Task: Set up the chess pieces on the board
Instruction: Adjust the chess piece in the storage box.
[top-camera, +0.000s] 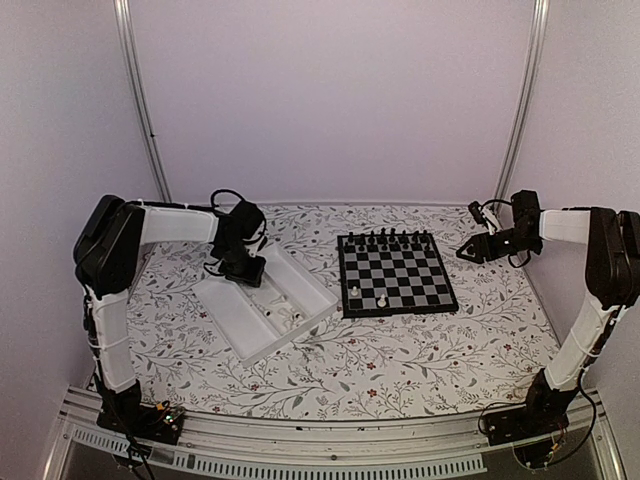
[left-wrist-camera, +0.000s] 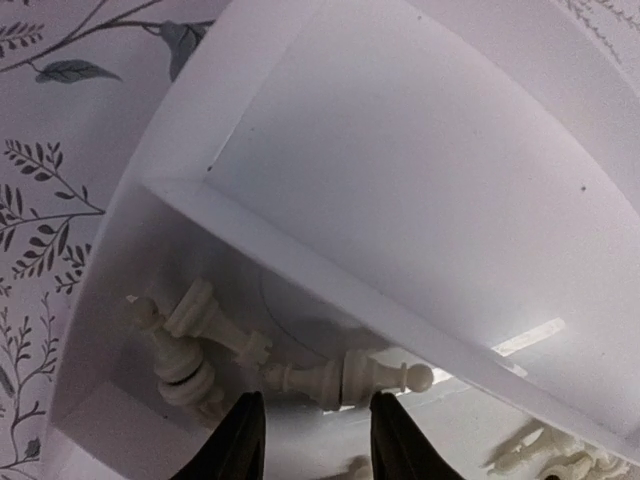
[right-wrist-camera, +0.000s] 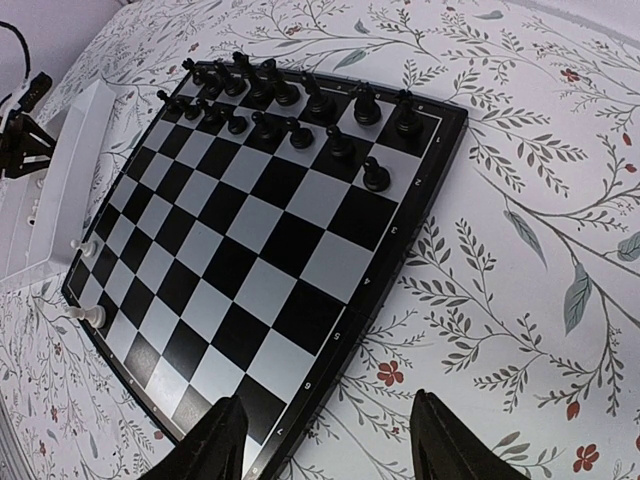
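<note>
Floral desk (top-camera: 400, 350): in the tray (left-wrist-camera: 330, 290), our left claw (left-wrist-camera: 312, 440) gapes empty, chess pieces (left-wrist-camera: 340, 380) lying just ahead of its tips. We should straddle one squarely before closing; our right claw (right-wrist-camera: 325, 440) hovers wide and empty beside the board (right-wrist-camera: 260, 250).

I'm working in a lab-style robot booth. Plain white wall panels (top-camera: 330, 100), aluminium posts (top-camera: 142, 100), a slotted metal rail (top-camera: 330, 440) along the near edge of my floral-covered table (top-camera: 400, 350).

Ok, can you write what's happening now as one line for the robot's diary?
left gripper: open, over white pieces lying in tray | right gripper: open, beside board | board: two white chessmen standing
</note>
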